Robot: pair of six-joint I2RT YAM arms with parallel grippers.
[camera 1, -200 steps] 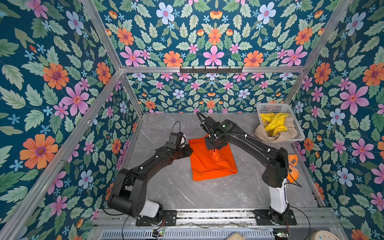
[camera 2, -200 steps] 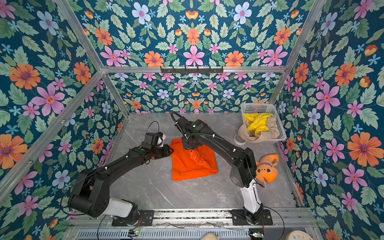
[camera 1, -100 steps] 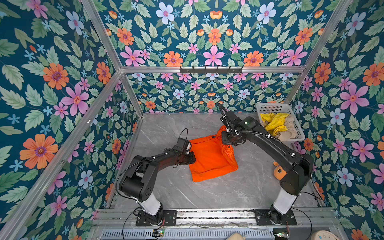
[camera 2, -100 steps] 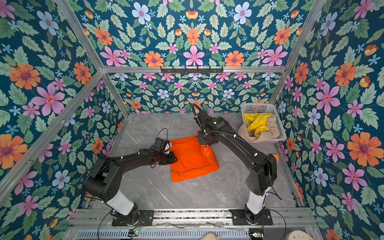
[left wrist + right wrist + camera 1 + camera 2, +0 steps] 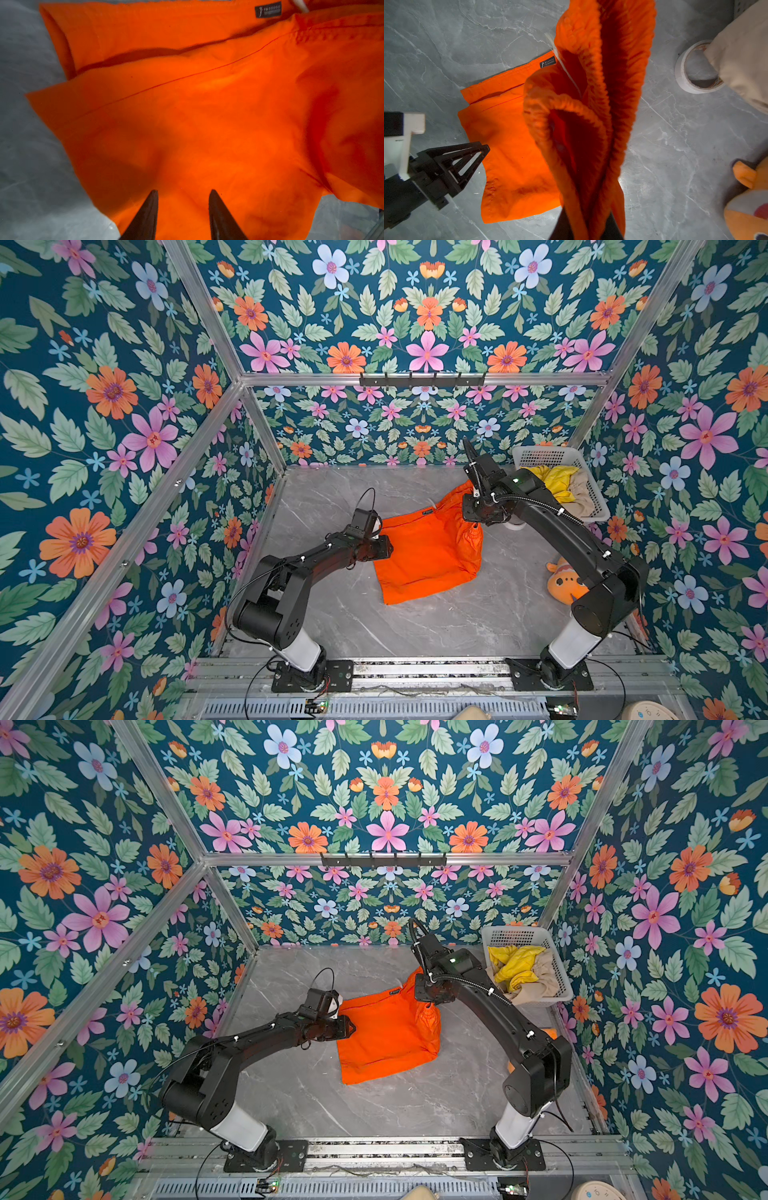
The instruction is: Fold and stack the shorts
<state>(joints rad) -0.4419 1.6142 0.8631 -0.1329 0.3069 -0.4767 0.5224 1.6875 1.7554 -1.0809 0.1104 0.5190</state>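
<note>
- Centre-left: the left gripper (image 5: 182,193) stands released, fingertips parted over the hem of the orange shorts (image 5: 424,556).
- Centre: the orange shorts lie partly on the table (image 5: 332,497). They look light, limp and likely slippery, and the ribbed waistband grips best.
- Right of centre: the right gripper (image 5: 586,225) clenches that raised waistband, fingertips buried in fabric.
- Upper right: the yellow shorts (image 5: 552,483) and beige shorts (image 5: 584,497) lie crumpled in the basket (image 5: 540,452), waistbands hidden.

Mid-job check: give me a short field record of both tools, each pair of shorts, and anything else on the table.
left tool: open, over the orange shorts at their edge, holding nothing
right tool: shut on the orange shorts' waistband, held up off the table
orange shorts: the rest lies on the table
yellow shorts: crumpled in the basket
beige shorts: in the basket, hanging over its near rim
stack: none yet
other: plush toy, tape roll
</note>
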